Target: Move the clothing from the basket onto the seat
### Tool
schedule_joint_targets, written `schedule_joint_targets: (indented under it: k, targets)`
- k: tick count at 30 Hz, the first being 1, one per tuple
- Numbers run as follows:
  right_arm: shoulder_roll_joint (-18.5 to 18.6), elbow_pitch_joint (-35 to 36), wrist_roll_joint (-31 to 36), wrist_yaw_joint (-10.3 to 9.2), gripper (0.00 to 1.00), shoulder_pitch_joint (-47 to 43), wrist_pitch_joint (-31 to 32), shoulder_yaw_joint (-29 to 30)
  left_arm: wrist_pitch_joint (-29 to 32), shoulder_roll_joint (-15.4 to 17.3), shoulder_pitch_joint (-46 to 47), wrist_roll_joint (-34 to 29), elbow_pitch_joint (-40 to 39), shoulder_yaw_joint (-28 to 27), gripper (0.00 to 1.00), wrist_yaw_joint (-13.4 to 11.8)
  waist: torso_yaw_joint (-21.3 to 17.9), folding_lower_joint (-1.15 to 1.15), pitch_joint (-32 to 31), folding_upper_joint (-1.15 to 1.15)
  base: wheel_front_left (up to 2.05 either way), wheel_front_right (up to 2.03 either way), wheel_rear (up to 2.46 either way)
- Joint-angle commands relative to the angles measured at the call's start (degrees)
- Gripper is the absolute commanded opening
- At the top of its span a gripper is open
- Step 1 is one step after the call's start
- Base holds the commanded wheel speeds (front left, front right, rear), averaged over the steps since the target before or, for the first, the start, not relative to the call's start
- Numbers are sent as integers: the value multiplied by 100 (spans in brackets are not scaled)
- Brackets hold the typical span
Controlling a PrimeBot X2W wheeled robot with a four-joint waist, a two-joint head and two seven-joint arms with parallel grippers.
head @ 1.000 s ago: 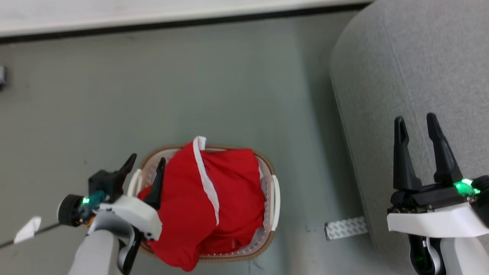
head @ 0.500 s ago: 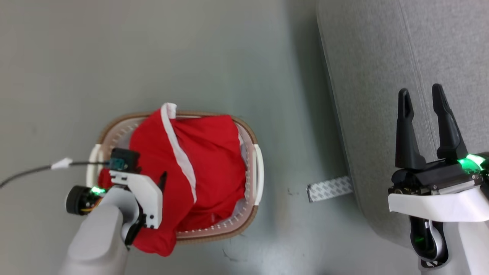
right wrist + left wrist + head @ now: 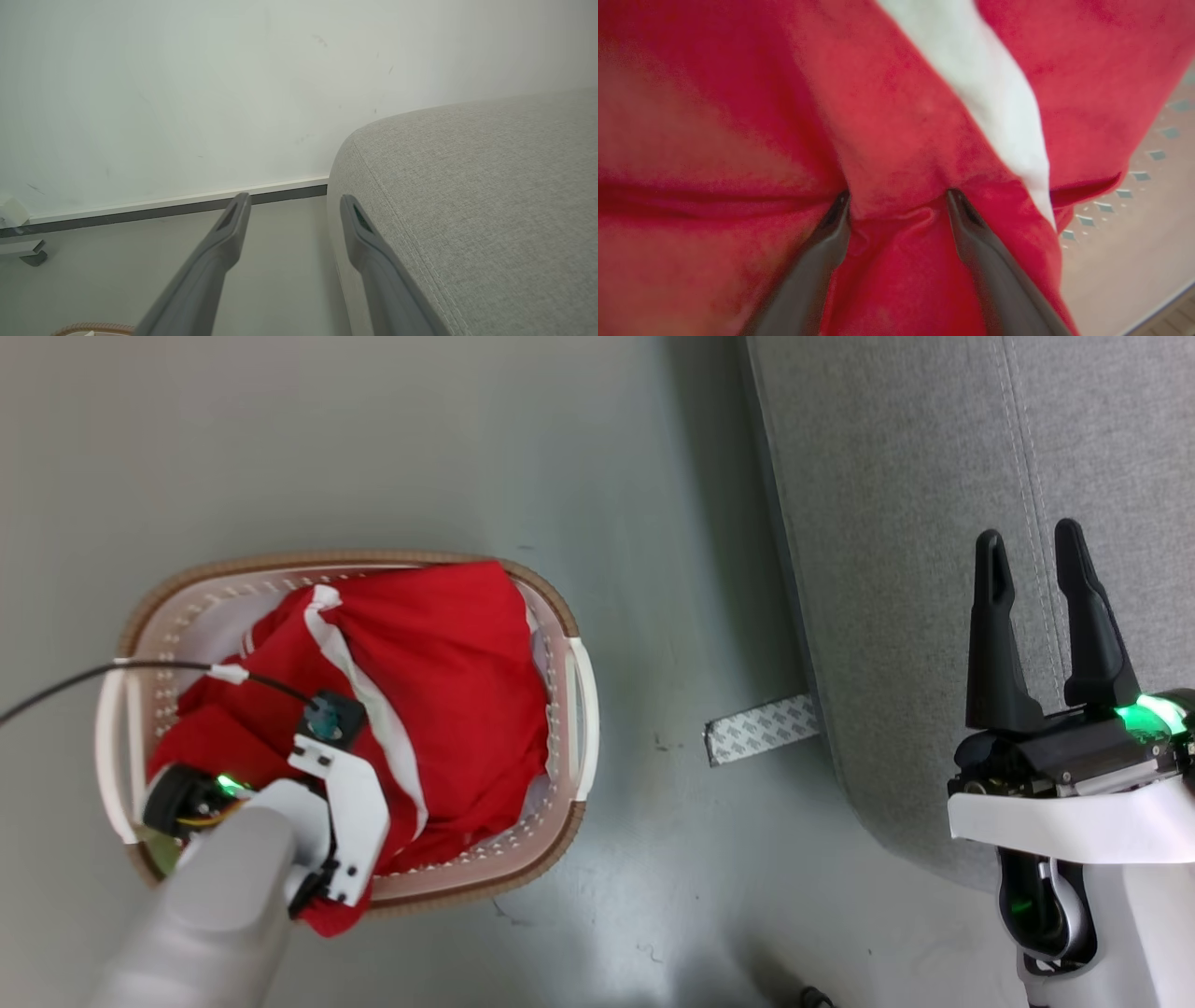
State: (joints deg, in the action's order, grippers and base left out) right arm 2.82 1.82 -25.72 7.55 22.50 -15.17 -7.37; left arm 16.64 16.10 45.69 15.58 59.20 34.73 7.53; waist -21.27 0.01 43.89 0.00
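Our left gripper (image 3: 897, 200) stands open, with its two fingertips pressed into the clothing (image 3: 439, 653). A red fold sits between them, not pinched. The clothing lies inside the basket (image 3: 585, 719) on the floor (image 3: 373, 439), and one corner hangs over the near rim. Our right gripper (image 3: 1029, 537) is also open and empty, over the edge of the seat (image 3: 915, 476), well apart from the basket.

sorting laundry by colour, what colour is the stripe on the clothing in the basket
White stripe against the bright red clothing, clearest in the left wrist view.
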Motion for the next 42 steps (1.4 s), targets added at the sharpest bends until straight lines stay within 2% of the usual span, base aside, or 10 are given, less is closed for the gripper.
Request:
schedule_joint_targets:
  k: [1, 2, 3, 4, 5, 13, 25, 35, 42]
  targets:
    - [12, 37, -74, -12, 100, 127, 2, -15, 48, 146, 130, 136, 45, 200, 100, -11, -105, -1, 162, 0, 0, 0, 0]
    - [12, 46, -78, -12, 100, 125, 2, -16, 66, 176, 169, 203, 60, 288, 100, -11, -114, -1, 191, 0, 0, 0, 0]
    - [12, 46, -87, -12, 100, 115, 2, -11, 68, 200, 205, 243, 81, 372, 77, -11, -117, -1, 212, 0, 0, 0, 0]
    - [12, 44, -92, -12, 100, 114, 2, -5, 63, 209, 235, 295, 96, 444, 27, -11, -115, -1, 223, 0, 0, 0, 0]
    - [13, 41, -93, -12, 100, 117, 2, 5, 36, 215, 265, 365, 110, 502, 0, -11, -110, -1, 227, 0, 0, 0, 0]
    - [14, -104, 14, -12, 100, 126, 2, 64, -378, 133, 205, 905, 249, 806, 0, -12, 20, -1, -207, 0, 0, 0, 0]
    - [17, -497, 480, -12, 100, -345, 3, 224, -1550, -326, -407, 1662, 105, 1079, 0, -11, 689, -1, -2000, 0, 0, 0, 0]
    - [18, -801, 648, -12, 100, -860, 2, 153, -2373, -413, -986, 2247, -483, 1187, 0, -11, 1109, -1, -3264, 0, 0, 0, 0]
    - [16, -894, 658, -12, 100, -1266, 3, 142, -2720, -374, -1192, 2490, -1190, 1094, 0, -25, 1366, -1, -3781, 0, 0, 0, 0]
